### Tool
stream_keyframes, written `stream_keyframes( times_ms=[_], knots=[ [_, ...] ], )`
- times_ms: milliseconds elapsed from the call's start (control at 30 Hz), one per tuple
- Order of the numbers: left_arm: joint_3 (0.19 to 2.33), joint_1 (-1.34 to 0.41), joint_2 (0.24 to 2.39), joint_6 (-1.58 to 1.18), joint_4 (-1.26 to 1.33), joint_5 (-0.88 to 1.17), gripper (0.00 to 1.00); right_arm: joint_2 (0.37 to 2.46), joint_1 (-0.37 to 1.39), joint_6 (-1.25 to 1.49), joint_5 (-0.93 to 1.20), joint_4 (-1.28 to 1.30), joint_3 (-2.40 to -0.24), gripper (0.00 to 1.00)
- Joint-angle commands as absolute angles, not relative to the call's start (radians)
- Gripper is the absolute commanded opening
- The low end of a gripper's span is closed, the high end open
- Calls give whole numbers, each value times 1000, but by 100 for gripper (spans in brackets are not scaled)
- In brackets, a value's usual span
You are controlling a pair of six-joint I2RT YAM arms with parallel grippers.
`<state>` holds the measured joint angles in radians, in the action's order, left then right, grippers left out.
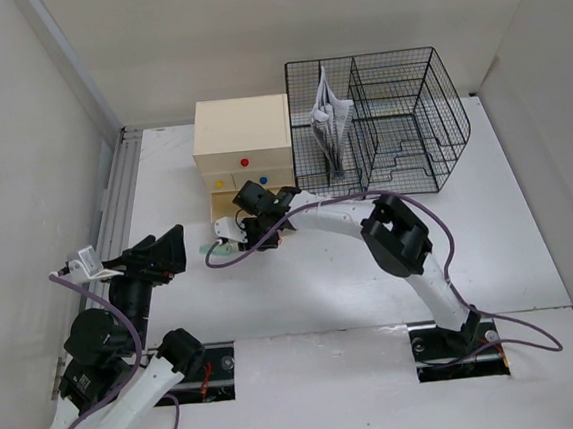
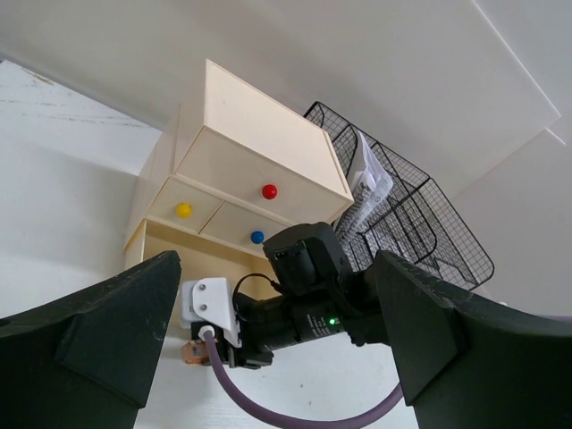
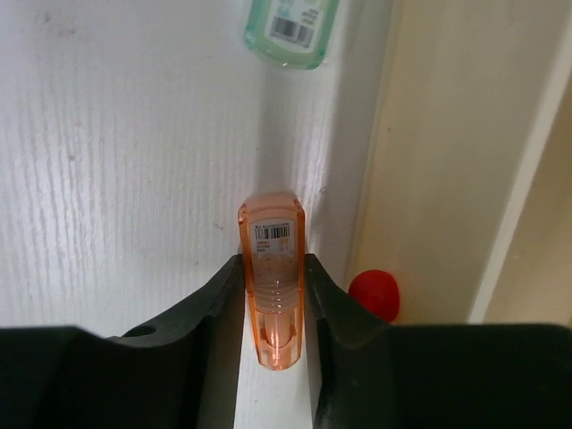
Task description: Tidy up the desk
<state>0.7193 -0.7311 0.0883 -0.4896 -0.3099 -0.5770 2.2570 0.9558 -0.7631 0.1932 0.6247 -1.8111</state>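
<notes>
desk: large flat white matte tabletop (image 1: 303,293), fixed under both arms. It is not a thing to lift; judged rigid and smooth, so small items will slide on it.
right gripper: (image 3: 273,268) narrow, finger pads pressed on both long sides of a small translucent orange plastic case (image 3: 271,295) with a barcode label.
case position: near the desk just in front of the beige wooden drawer box (image 1: 242,128). Cannot tell if it is lifted or resting.
case handling: judged light, stiff and slick plastic, so it could squirt out of a pinch. The best hold is across the narrow width near mid-length, as the right gripper has it.
left gripper: (image 2: 273,340) wide open, holding nothing, raised at the left side of the desk and facing the drawer box.
nearby: a pale green translucent plastic item (image 3: 290,27) with a barcode lies on the desk left of the orange case, apart from it. A round red drawer knob (image 3: 374,295) sits just beyond the right gripper.
storage: the drawer box is at the far edge of the desk, with a black wire basket (image 1: 398,114) right beside it holding folded white papers (image 1: 327,121).
step: judged to be securing the orange case to put it away. The destination is not clear.
risk: the finger near the red knob could bump the drawer front.
</notes>
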Motion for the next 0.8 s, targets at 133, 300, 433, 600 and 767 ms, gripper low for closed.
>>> stream_keyframes(
  times_ms=[133,300,433,600,767],
  knots=[
    [718,-727,80,-471,-278,-575,88,2270,946,-842,287,793,-1816,23],
    [718,-727,80,-471,-278,-575,88,2247,946,-853,344,859,-1825,9],
    [718,-727,80,-471,-278,-575,88,2180,946,-853,405,848,-1836,8],
    [718,-727,89,-471,-278,-575,88,2022,946,-766,448,761,-1845,8],
    [718,-727,89,-471,-278,-575,88,1899,946,-651,321,562,-1783,8]
  ],
)
